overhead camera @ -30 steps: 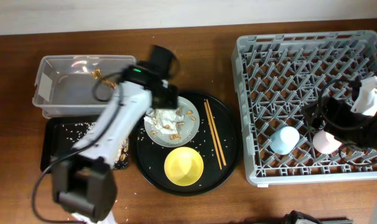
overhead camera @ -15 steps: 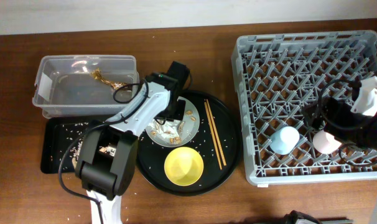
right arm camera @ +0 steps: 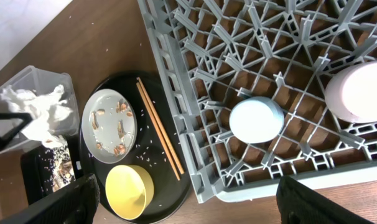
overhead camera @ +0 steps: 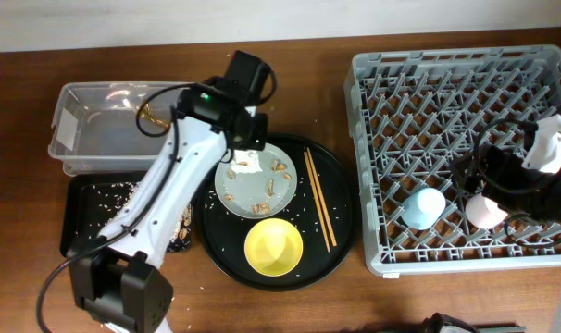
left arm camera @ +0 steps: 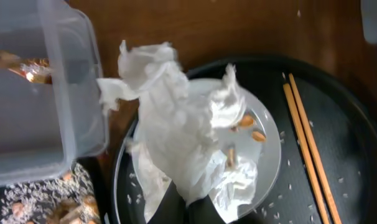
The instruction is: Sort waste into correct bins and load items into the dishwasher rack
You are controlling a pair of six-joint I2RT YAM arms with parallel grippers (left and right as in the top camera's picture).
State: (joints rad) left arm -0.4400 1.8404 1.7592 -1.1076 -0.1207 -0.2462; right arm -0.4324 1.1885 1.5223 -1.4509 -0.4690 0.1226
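My left gripper (left arm camera: 198,210) is shut on the crumpled white tissue (left arm camera: 176,130), which hangs just above the grey plate (overhead camera: 262,190) beside the clear tub (overhead camera: 86,139). Brown food scraps (overhead camera: 279,168) lie on the plate. The yellow bowl (overhead camera: 274,247) and the chopsticks (overhead camera: 319,199) rest on the round black tray (overhead camera: 345,227). The blue cup (overhead camera: 424,206) and the pink cup (overhead camera: 487,212) stand in the grey dishwasher rack (overhead camera: 419,83). Above the rack my right gripper (right arm camera: 188,190) is open with nothing between its fingers.
A gold snack wrapper (overhead camera: 151,117) lies in the clear tub. The shallow black rectangular tray (overhead camera: 81,217) in front of it holds rice and scraps. Loose rice grains dot the round tray. The right arm (overhead camera: 521,171) hangs over the rack's right side.
The left gripper went down onto the plate, shut on the tissue and lifted it up off the plate toward the tub. The right arm has not moved.
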